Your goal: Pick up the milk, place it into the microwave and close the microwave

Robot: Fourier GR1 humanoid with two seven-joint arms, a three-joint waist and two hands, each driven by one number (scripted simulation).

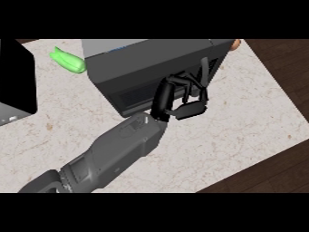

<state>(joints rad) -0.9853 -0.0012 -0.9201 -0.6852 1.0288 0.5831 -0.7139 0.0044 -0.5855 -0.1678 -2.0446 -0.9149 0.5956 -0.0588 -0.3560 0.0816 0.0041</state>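
Observation:
The dark grey microwave stands at the counter's back centre, and its door looks shut against the body. The milk is nowhere in sight. One grey forearm comes in from the lower left, and I take it for my left arm. Its black left hand lies against the microwave's front near the right side. The fingers are relaxed and bent, the thumb stands apart below them, and nothing is between them. My right hand does not show.
A green object lies on the counter left of the microwave. A grey and black appliance fills the left edge. Something small and orange peeks out behind the microwave's right corner. The counter's edge runs diagonally at the lower right.

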